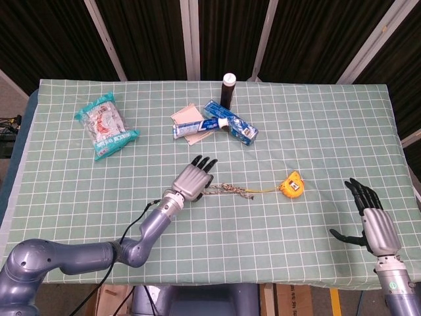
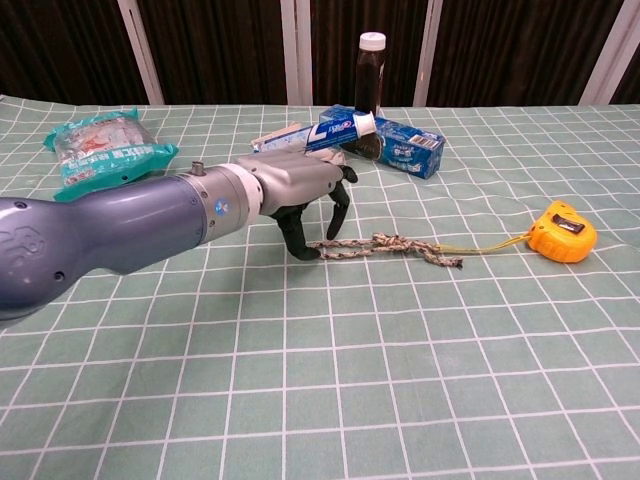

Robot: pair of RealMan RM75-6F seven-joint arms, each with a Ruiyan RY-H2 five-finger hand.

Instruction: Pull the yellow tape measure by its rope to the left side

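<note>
The yellow tape measure (image 1: 292,184) (image 2: 562,232) lies on the green checked cloth, right of centre. Its braided rope (image 1: 228,190) (image 2: 385,246) trails left from it, joined by a thin yellow cord. My left hand (image 1: 194,179) (image 2: 300,190) hovers over the rope's left end with its fingers spread and pointing down. Its thumb tip comes down right beside that end, and nothing is gripped. My right hand (image 1: 373,220) stays open near the table's front right edge, far from the tape measure; the chest view does not show it.
A blue toothpaste box (image 1: 227,122) (image 2: 380,136), a dark bottle (image 1: 228,89) (image 2: 369,75) and a pink packet (image 1: 189,120) sit behind the rope. A teal snack bag (image 1: 104,125) (image 2: 105,145) lies at the far left.
</note>
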